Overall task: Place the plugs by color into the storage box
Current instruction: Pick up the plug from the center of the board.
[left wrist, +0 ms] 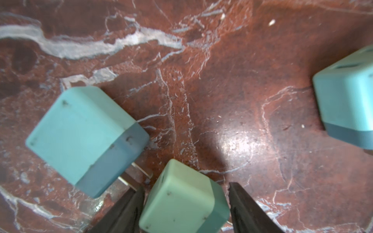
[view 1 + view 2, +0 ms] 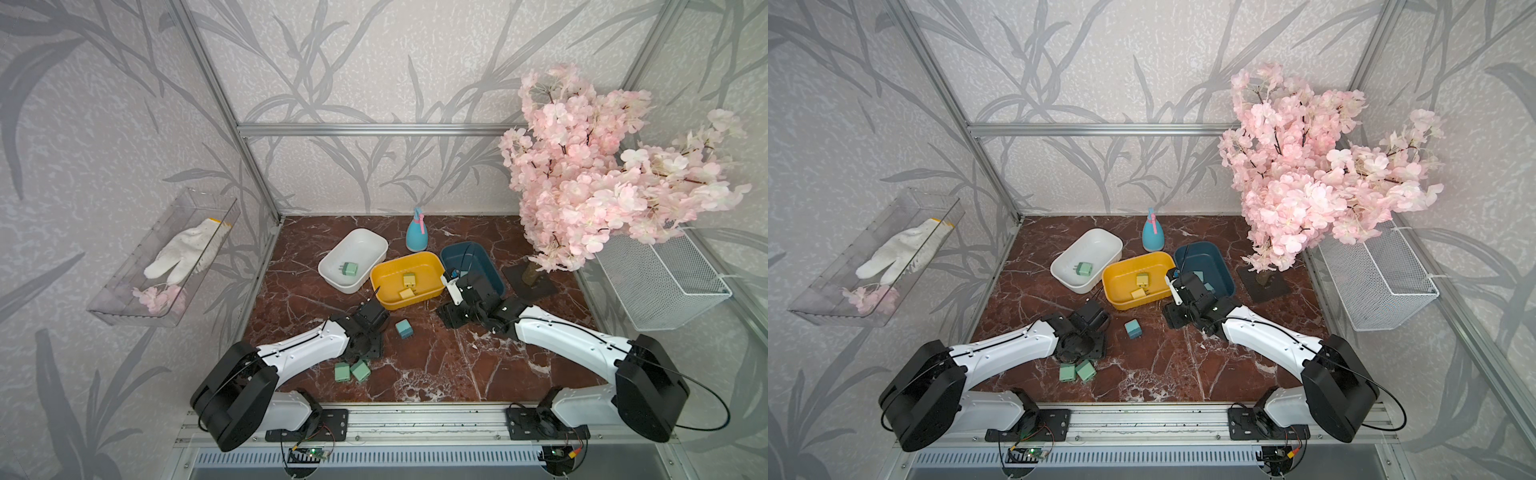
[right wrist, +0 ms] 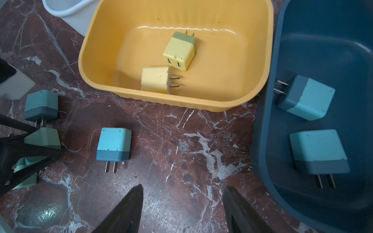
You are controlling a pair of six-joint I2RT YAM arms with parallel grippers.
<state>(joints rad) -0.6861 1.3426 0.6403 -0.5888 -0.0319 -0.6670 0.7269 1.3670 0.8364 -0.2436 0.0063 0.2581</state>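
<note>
Nearest you, on the left of the tabletop (image 2: 436, 361), a mint plug (image 2: 341, 371) and a second mint plug (image 2: 360, 370) lie side by side, just beside your left arm. That arm reaches from the near-left base toward the middle, with the wrist bent so the left hand (image 1: 185, 186) points down at the tabletop. In both top views the wrist hides the hand.

In the left wrist view its fingers (image 1: 133, 203) stand on either side of a third mint plug (image 1: 181, 197) lying on the tabletop. They are close to its flanks, but you cannot tell whether they press it or only bracket it. A teal plug (image 1: 84, 139) lies just beside that one, prongs toward it. A little farther, a lone teal plug (image 2: 403, 328) sits between your two arms.

Your right arm comes in from the near-right base, its wrist tipped down. The right hand (image 3: 181, 187) hangs released, fingers apart with nothing between them, over bare tabletop by the near rims of two bins.

Farther on, three bins stand in a row:
- The white bin (image 2: 361, 245), on the left, holds one mint-green plug (image 2: 349, 269).
- The yellow bin (image 2: 419, 266), in the middle, holds a yellow plug (image 3: 180, 51) and a paler yellow plug (image 3: 155, 79).
- The blue bin (image 2: 484, 270), on the right, holds a boxed teal plug (image 3: 306, 98) and another boxed teal plug (image 3: 319, 151).

Farthest, a spray bottle (image 2: 417, 232) stands upright behind the bins.
</note>
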